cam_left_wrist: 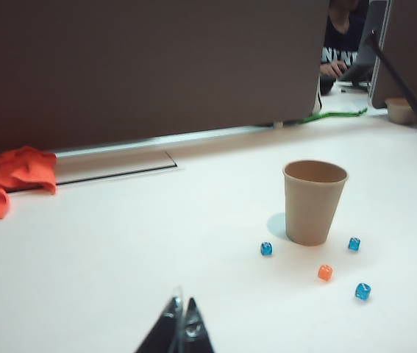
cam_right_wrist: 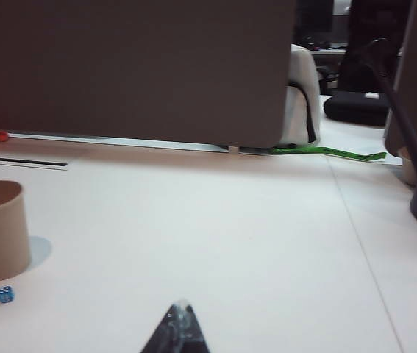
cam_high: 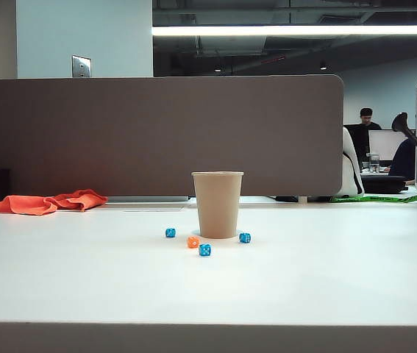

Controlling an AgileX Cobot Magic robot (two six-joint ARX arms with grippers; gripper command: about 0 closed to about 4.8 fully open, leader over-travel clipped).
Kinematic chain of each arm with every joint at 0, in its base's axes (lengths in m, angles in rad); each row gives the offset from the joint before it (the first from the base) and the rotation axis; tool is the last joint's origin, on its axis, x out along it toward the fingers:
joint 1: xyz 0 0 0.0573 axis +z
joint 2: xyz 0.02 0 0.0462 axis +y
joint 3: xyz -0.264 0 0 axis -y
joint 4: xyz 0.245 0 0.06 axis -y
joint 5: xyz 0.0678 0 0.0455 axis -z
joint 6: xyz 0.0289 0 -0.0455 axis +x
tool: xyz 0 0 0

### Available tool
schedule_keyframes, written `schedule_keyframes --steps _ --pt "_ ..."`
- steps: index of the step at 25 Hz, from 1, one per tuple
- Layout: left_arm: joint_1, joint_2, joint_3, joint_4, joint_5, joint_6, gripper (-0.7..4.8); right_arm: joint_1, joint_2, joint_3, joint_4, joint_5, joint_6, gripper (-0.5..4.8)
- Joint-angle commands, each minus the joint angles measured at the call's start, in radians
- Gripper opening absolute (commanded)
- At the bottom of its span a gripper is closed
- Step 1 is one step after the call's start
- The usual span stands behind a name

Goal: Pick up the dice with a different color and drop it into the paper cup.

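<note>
The tan paper cup [cam_high: 218,204] stands upright mid-table. A tiny orange die [cam_high: 193,242] lies just in front of it, to its left, with three blue dice [cam_high: 205,250] scattered round the cup's base. In the left wrist view the cup [cam_left_wrist: 314,201] and orange die [cam_left_wrist: 325,272] sit well ahead of my left gripper [cam_left_wrist: 182,303], which is shut and empty. My right gripper [cam_right_wrist: 182,305] is shut too, holding nothing; the cup [cam_right_wrist: 0,229] and one blue die [cam_right_wrist: 6,294] are far off to its side. Neither gripper shows in the exterior view.
An orange cloth [cam_high: 46,201] lies at the back left by the grey partition [cam_high: 157,132]. A green cord [cam_high: 376,198] and the long spout of a dark watering can [cam_high: 416,141] are at the back right. White tabletop [cam_high: 326,279] surrounds the cup.
</note>
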Motion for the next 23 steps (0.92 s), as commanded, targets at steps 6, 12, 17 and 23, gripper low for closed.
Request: schedule_keyframes --steps 6,12,17,23 --pt "-0.025 0.01 0.022 -0.077 0.048 -0.008 -0.05 0.009 0.082 0.113 -0.153 -0.051 -0.058 -0.02" --pt "-0.183 0.127 0.063 -0.08 -0.032 0.038 -0.05 0.13 0.336 0.267 -0.193 -0.045 -0.102 -0.01" --pt "-0.265 0.253 0.107 -0.021 -0.081 0.073 -0.05 0.267 0.546 0.381 -0.19 0.046 -0.103 -0.01" --pt "-0.269 0.378 0.127 0.021 -0.064 0.176 -0.05 0.373 0.682 0.439 -0.158 0.11 -0.105 -0.01"
